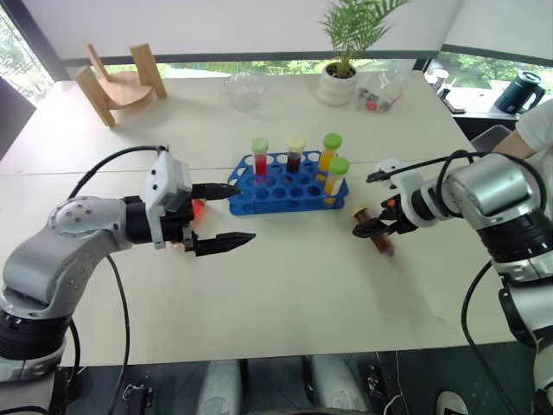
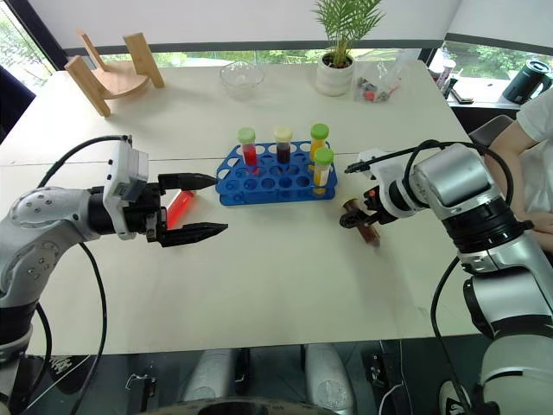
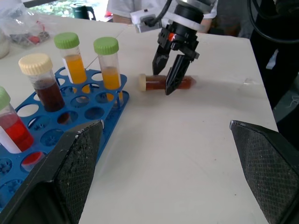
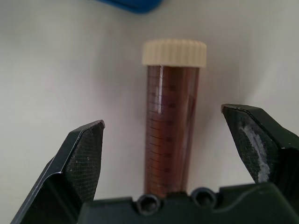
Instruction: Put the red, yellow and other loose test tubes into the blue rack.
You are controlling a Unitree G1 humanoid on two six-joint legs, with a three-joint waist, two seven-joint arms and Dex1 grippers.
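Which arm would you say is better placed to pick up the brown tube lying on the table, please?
The right: the right gripper hangs open straddling the brown tube, while the left gripper sits to the left of the blue rack.

A pale wooden stand (image 1: 121,82) with upright slats is sitting at the far left of the white table (image 1: 285,303). A clear glass bowl (image 1: 245,90) is resting far centre, a green potted plant in a white pot (image 1: 343,60) just right of it, a clear plastic bag (image 1: 380,91) beside that. A dark teal kettle (image 1: 521,92) is standing far right.
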